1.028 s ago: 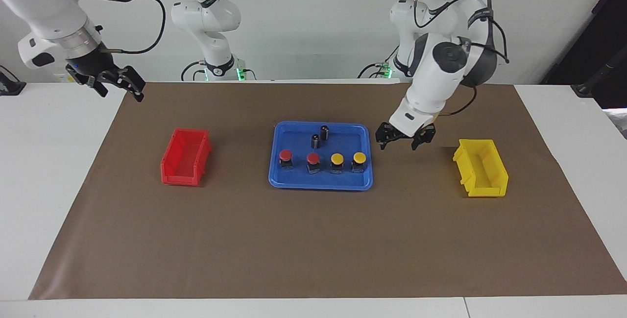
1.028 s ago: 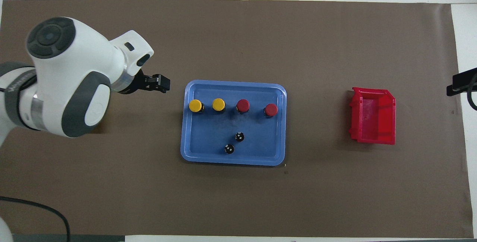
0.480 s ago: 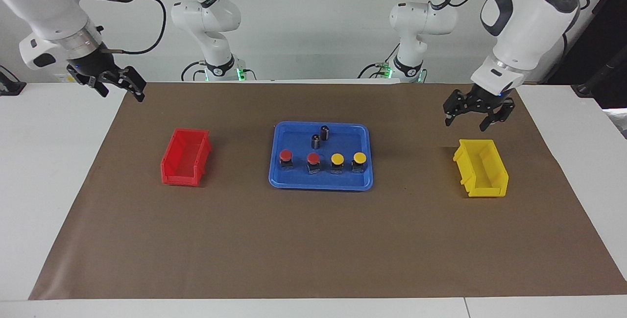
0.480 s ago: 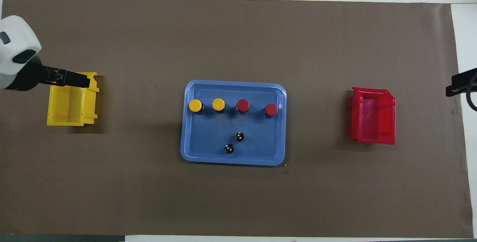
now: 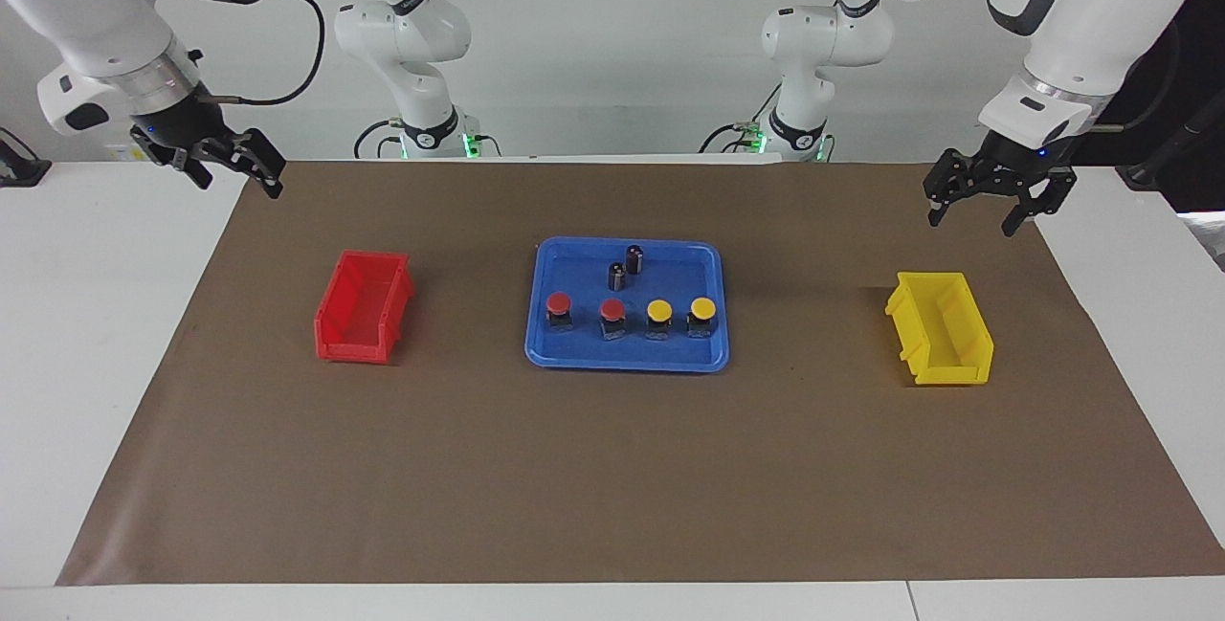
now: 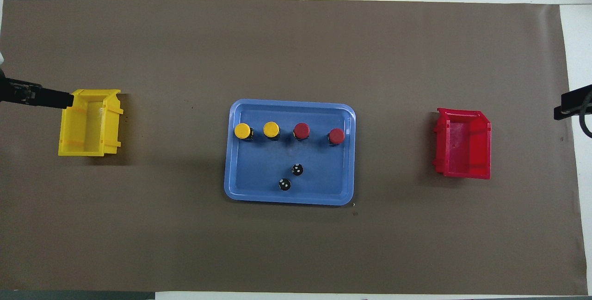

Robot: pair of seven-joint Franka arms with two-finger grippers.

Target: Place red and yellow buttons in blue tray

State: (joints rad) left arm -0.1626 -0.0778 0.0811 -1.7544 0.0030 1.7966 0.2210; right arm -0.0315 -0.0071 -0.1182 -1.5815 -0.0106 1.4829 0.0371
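In the blue tray: two red buttons and two yellow buttons, upright in one row, caps up; two dark capless cylinders nearer the robots. Placement looks complete. Toward the left arm's end from the tray: my left gripper, raised, wide, empty, clear of the yellow bin. Toward the right arm's end: my right gripper, wide, empty, waiting, past the red bin.

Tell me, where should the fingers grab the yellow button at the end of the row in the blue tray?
Probably by the short black body under the yellow button's domed cap, coming straight down from above. It stands upright in the blue tray, and a second yellow button stands close beside it, so the fingers best close across the row.
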